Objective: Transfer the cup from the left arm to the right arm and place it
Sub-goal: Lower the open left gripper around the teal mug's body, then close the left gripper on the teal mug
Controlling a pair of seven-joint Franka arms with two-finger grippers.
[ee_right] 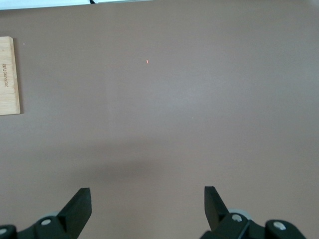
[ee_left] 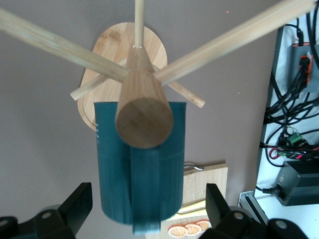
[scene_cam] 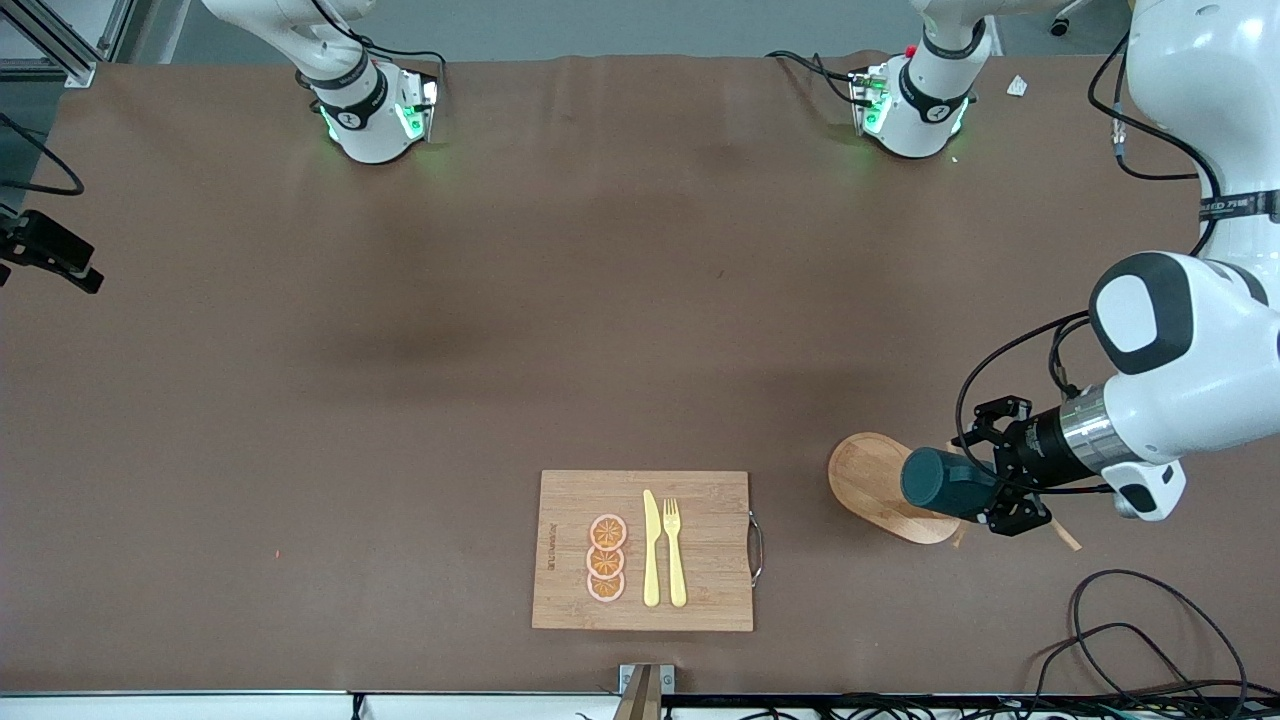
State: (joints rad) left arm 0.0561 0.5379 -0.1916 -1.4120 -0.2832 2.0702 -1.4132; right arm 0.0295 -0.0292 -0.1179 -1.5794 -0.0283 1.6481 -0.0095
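At the left arm's end of the table (scene_cam: 400,330), we list the cup (scene_cam: 948,482) hanging on a wooden mug rack (scene_cam: 880,487), flanked untouched by the spread left end effector (scene_cam: 1000,478); right end effector (ee_right: 147,205), spread, waits.

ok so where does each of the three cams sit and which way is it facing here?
Front view: high across the table, facing both bases; shows the left arm reaching to the cup on the mug rack, and the cutting board.
Left wrist view: on the left wrist, looking past the open left gripper at the cup hung on the rack; fingers apart from it.
Right wrist view: on the right wrist, looking down past the open right gripper at bare table.
Shared: the cutting board's edge shows in all three.
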